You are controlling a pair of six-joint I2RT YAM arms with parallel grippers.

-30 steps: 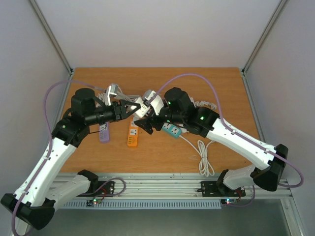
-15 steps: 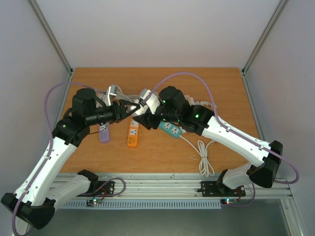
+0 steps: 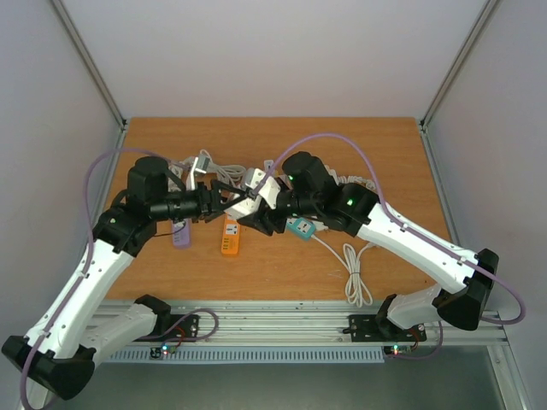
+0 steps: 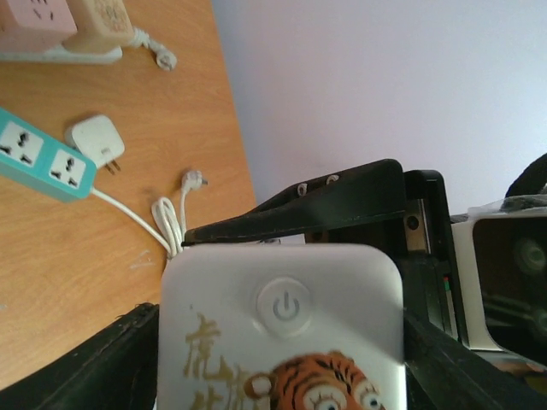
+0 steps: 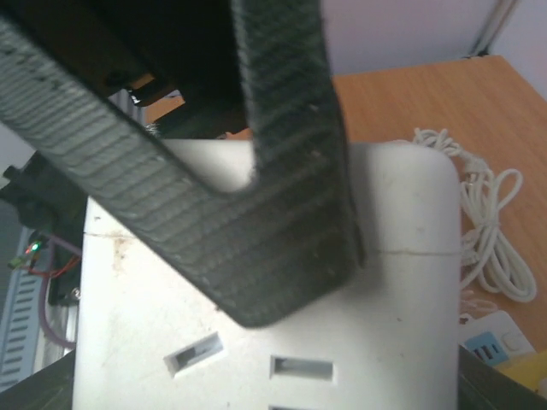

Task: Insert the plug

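Two arms meet over the middle of the table (image 3: pixel 282 137). The right one holds one white power strip (image 3: pixel 256 181) up in the air.

The left gripper (image 3: pixel 226 196) has its two fingers (image 4: pixel 94 367) open around the two sides of the strip. The right gripper (image 3: pixel 258 213) grabs it from the other way. In the right wrist view its dark tips sit at both bottom corners, against the strip's sides. One black finger from the other arm lies across the strip's face there.

The strip has one round power button (image 4: pixel 286 306) and one tiger picture (image 4: pixel 320 389). Two slots (image 5: pixel 301 368) show on its other face.

Three more strips lie flat on the table. One orange strip (image 3: pixel 230 237) is at 6 o'clock from the held one. One purple strip (image 3: pixel 180 233) is at 8 o'clock. One teal strip (image 3: pixel 300 227) is at 4 o'clock, partly under the right arm.

The left wrist view shows two more strips far off at 11 o'clock, one pink (image 4: pixel 34 19) and one tan (image 4: pixel 104 21).

One small white plug (image 4: pixel 96 140) lies on the table just beside the teal strip. No gripper touches it.

One bunch of white cord (image 3: pixel 355 273) lies at 5 o'clock.
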